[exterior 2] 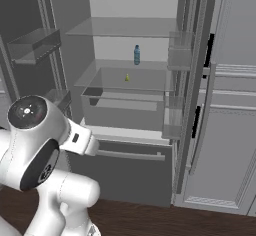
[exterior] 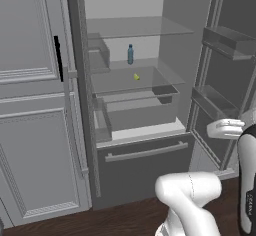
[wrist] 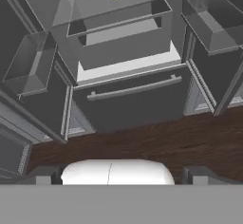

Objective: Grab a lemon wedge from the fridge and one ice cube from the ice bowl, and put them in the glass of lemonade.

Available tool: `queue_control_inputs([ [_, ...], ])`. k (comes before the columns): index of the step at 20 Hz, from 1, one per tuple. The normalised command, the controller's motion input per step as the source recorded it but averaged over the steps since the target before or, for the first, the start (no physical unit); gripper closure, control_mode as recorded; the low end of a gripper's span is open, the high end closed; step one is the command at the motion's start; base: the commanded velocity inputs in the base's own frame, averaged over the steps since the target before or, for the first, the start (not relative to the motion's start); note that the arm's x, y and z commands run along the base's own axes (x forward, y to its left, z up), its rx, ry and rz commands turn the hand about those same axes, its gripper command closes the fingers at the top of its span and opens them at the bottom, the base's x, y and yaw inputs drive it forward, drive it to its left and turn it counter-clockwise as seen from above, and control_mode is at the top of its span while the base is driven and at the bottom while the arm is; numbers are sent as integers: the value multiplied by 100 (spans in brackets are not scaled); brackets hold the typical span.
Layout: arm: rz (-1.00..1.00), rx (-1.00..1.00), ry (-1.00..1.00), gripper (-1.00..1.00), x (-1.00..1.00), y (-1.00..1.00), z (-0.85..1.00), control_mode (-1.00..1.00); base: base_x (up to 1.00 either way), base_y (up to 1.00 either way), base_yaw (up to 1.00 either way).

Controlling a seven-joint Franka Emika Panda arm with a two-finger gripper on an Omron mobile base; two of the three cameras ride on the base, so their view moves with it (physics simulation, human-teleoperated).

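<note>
I see the fridge (exterior: 135,130) with both doors open. The lemon wedge (exterior: 136,77) lies on its middle shelf, below the bottle (exterior: 130,54). My gripper (wrist: 117,173) is spread wide, holding nothing.

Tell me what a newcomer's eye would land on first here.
The fridge stands wide open, both doors swung out. On its middle glass shelf sits a tiny yellow lemon wedge, with a small blue bottle upright behind it. The white arm rises low in front, its claw open above the wooden floor.
</note>
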Motion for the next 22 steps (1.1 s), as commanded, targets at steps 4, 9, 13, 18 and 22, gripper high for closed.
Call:
queue_control_inputs([
  [4, 2, -8, 13, -100, 11, 29, -2, -100, 0, 0, 0],
  [9, 0, -11, 9, -100, 38, 40, -2, -100, 0, 0, 0],
  [13, 0, -11, 0, -100, 17, 2, -26, -100, 0, 0, 0],
  [18, 0, 0, 0, -100, 0, 0, 0, 100, 24, 0, 0],
  [22, 0, 0, 0, -100, 0, 0, 0, 100, 91, -10, 2],
])
